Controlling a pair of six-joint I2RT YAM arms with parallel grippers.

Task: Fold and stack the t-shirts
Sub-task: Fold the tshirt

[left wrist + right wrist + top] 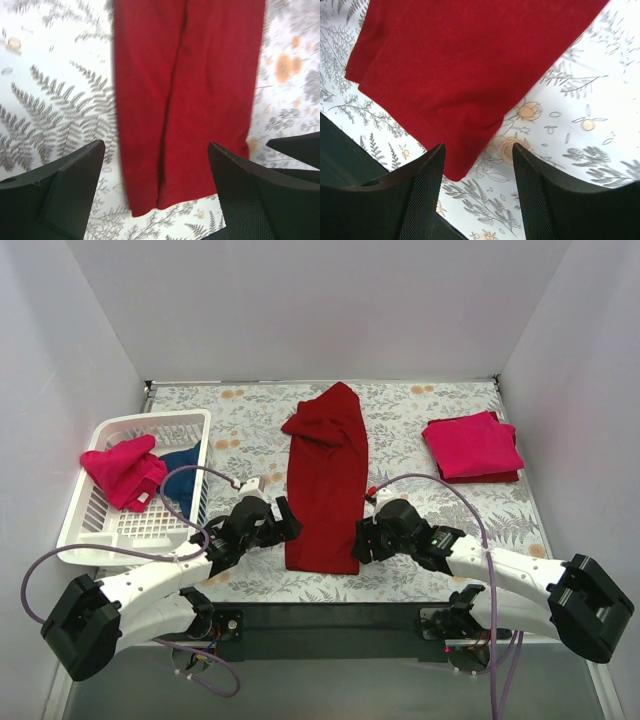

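A large dark red t-shirt (326, 480) lies folded into a long strip down the middle of the table; it fills the left wrist view (185, 100) and the right wrist view (470, 65). My left gripper (287, 523) is open and empty, hovering at the strip's near left corner. My right gripper (360, 540) is open and empty at the strip's near right corner. A folded bright pinkish-red t-shirt (472, 446) lies at the back right. Another pinkish-red t-shirt (124, 470) and a navy blue one (184, 472) lie crumpled in the basket.
The white slatted basket (110, 530) stands at the left edge of the floral tablecloth (440, 570). White walls close in the left, back and right. The black table front edge (330, 618) runs between the arm bases.
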